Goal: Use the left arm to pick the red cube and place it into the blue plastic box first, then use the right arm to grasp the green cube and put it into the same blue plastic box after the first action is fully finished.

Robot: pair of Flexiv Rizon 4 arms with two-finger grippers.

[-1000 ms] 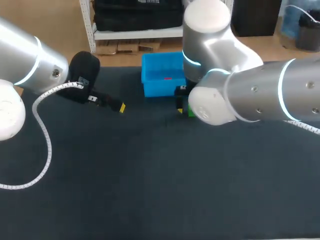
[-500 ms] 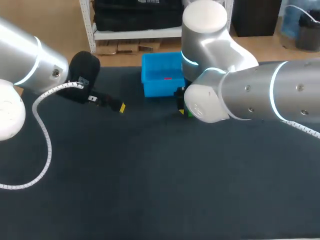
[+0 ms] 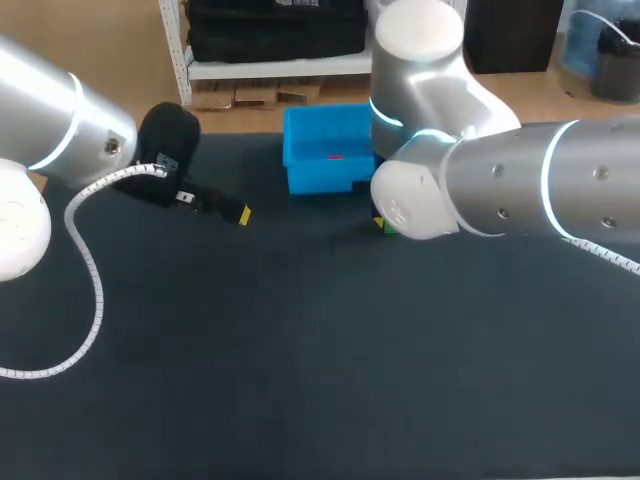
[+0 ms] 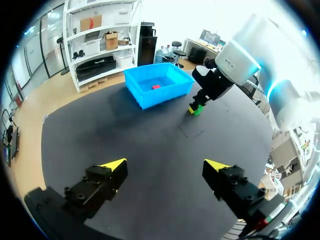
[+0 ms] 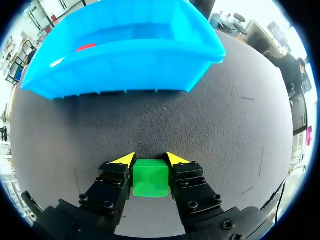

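Right arm point(image 3: 500, 190) elbow swung left, then back right; green cube point(image 3: 388, 228) now barely peeks beneath it.

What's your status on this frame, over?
Left hand open, empty, back from the blue box. Right hand shut on green cube, just short of the box. Red cube inside the box. Nothing between cube and box.

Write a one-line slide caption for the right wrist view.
Right gripper closed on the green cube, the blue plastic box just ahead with the red cube already inside.
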